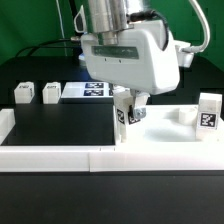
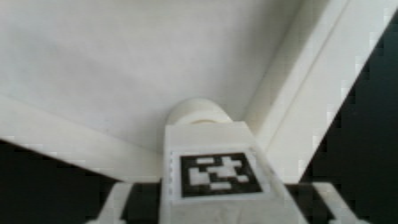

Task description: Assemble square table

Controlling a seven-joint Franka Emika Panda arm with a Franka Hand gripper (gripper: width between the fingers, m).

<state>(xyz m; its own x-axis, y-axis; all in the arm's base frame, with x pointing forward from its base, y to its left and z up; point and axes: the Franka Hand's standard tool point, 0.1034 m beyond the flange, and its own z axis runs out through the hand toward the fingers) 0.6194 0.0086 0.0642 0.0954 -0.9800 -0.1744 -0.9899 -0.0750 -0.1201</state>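
Note:
My gripper [image 1: 127, 108] hangs at the near left corner of the square table top [image 1: 165, 130], a white tray on the exterior view's right. It is shut on a white leg [image 1: 122, 114] with a black-and-white tag, held upright, its lower end at the tray's corner. In the wrist view the leg [image 2: 217, 165] sits between my two fingers [image 2: 125, 203], its lower end at the rounded socket in the inner corner of the table top [image 2: 107, 70] beside the raised rim [image 2: 306, 70]. Two loose legs [image 1: 22, 93] [image 1: 50, 93] lie flat at the far left. A third leg [image 1: 208, 110] stands on the tray's right side.
The marker board [image 1: 88, 91] lies flat behind the gripper, between the loose legs and the arm. A long low white border wall [image 1: 60, 157] runs along the front and turns up the left side [image 1: 5, 125]. Black mat [image 1: 60, 125] lies between wall and tray.

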